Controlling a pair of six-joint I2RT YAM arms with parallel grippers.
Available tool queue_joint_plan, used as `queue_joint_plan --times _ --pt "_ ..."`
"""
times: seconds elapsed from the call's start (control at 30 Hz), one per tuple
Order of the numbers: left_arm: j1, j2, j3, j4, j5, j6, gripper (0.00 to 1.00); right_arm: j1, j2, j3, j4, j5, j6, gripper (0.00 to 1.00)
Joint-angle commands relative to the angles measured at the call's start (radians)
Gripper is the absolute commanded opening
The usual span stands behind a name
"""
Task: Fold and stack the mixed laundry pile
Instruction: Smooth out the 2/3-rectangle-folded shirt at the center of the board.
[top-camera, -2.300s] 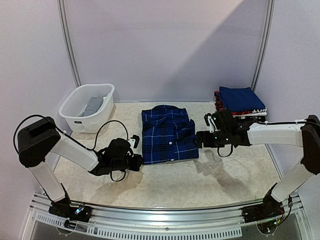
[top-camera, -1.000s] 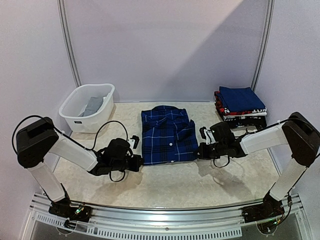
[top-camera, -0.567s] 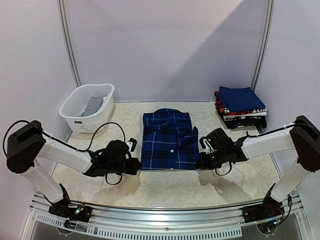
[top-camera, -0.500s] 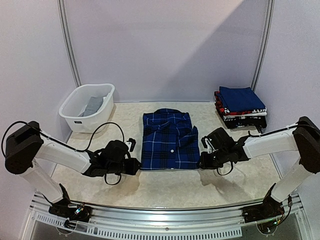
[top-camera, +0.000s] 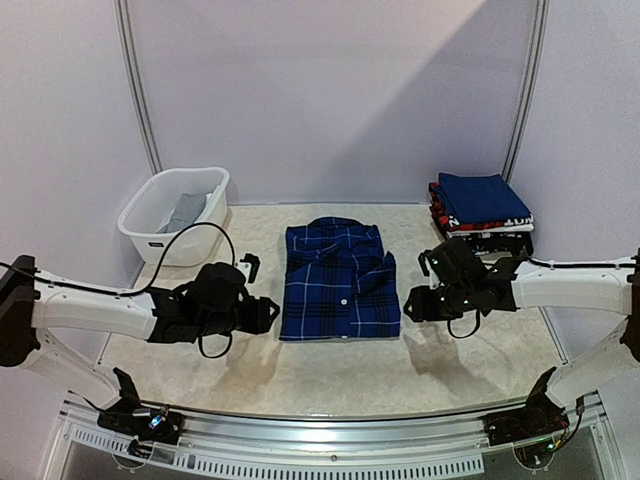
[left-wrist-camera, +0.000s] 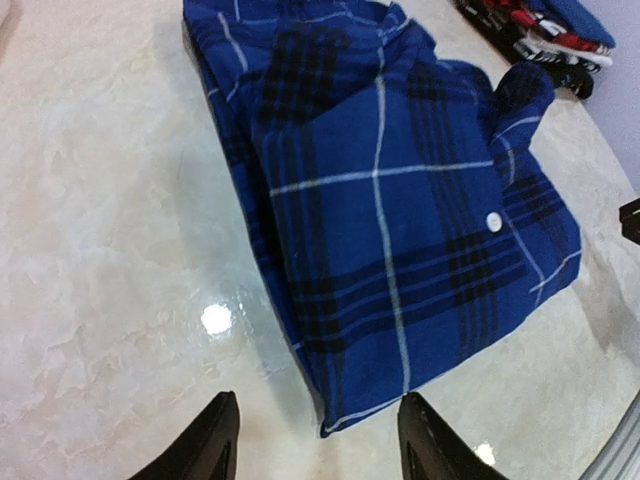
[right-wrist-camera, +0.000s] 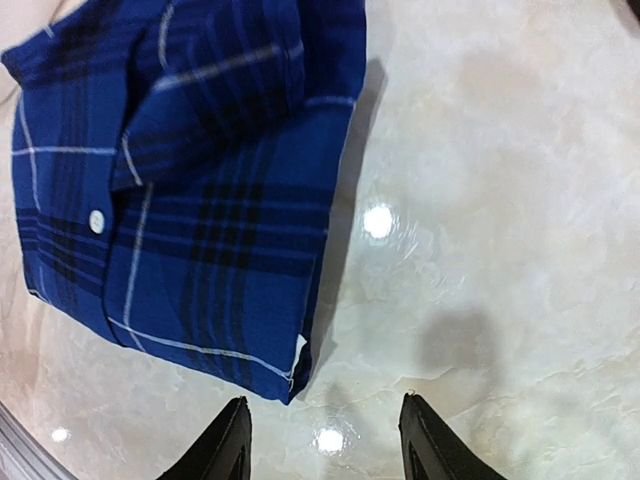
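Nearest, the wrist views cut off all but the fingertips: the left gripper (left-wrist-camera: 315, 450) and the right gripper (right-wrist-camera: 320, 440) both stand parted with nothing between the jaws. Each is just short of a near corner of the folded plaid shirt (top-camera: 338, 285), which lies flat in the middle of the table (top-camera: 330, 375). Further back, the white basket (top-camera: 140, 228) on the left holds a grey garment (top-camera: 185, 212), partly hidden by its wall, and a stack of folded clothes (top-camera: 482, 208) sits far right, its lower layers hard to tell apart.

Folded plaid shirt (left-wrist-camera: 400, 230) just beyond spread claw (left-wrist-camera: 318, 425)
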Motion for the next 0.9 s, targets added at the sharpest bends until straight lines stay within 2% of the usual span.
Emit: queue_joint_plan --times 0.0,0.13,0.37,0.87 --pt "-0.047 -0.05 0.053 -0.039 -0.015 0.055 0.51 -0.001 -0.075 0.02 -0.04 0.068 -0.028 0.51" --pt "-0.073 0.0 0.092 0.021 0.03 0.088 0.43 -0.001 -0.088 0.036 -0.007 0.065 -0.04 0.5" --pt "-0.115 0.176 0.176 0.159 0.136 0.11 0.33 -0.003 -0.006 0.1 0.03 0.034 -0.067 0.46" --pt "-0.132 0.455 0.303 0.28 0.204 0.11 0.26 -0.028 0.148 0.158 0.087 -0.019 -0.101 0.43"
